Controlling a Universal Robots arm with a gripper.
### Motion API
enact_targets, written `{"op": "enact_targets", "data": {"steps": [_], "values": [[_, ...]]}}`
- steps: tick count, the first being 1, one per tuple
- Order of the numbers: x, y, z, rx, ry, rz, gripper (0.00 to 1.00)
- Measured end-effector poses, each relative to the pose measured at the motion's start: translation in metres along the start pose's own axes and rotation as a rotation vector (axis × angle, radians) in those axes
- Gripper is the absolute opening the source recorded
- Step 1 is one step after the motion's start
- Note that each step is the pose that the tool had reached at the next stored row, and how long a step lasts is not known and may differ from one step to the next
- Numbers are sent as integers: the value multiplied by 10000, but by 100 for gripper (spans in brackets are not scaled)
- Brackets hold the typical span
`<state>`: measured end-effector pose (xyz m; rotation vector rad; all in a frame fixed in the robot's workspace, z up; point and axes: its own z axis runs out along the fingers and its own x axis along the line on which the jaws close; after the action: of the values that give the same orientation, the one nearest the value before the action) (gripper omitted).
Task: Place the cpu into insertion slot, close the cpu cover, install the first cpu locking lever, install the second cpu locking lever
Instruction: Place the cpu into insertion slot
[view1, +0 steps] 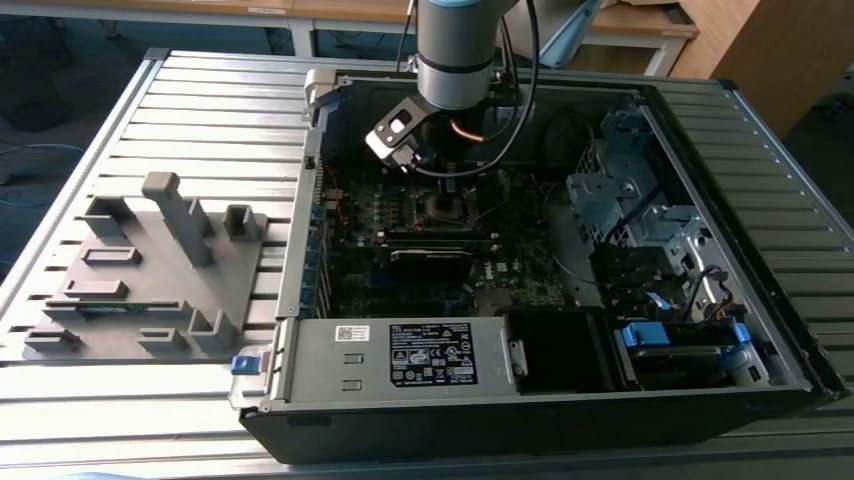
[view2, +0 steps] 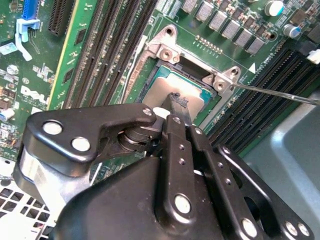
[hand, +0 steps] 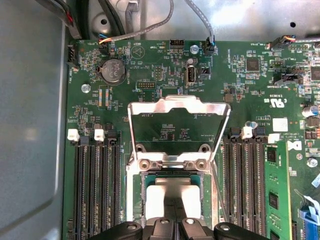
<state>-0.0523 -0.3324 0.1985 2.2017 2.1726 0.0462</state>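
Exterior view: high, tilted down over open computer case (view1: 561, 330). Both wrist views close above insertion slot (view2: 154, 80) (hand: 146, 195) (shared ground).

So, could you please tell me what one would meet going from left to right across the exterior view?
Grey moulded plastic fixture block → silvery metal left wall of the open computer case → dark green motherboard → silvery metal drive cage → black right wall of the case.

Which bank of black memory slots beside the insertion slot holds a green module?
The bank far from the grey case wall: a green module stands along its outer edge. The bank next to that wall has only bare slots; the grey case wall runs alongside it.
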Motion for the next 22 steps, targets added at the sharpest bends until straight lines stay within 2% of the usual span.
{"op": "enact_targets", "data": {"steps": [1,3,12,19,20,21,22], "values": [[2,2,-8,-6,12,0,11],[-2,2,-44,7,-10,-1,11],[-4,11,-213,8,-12,-2,11],[-5,11,-225,8,-11,-1,11],[-4,13,-225,48,-11,-3,11],[-4,14,-225,144,-15,-4,11],[-5,14,-226,171,-17,-4,11]]}}
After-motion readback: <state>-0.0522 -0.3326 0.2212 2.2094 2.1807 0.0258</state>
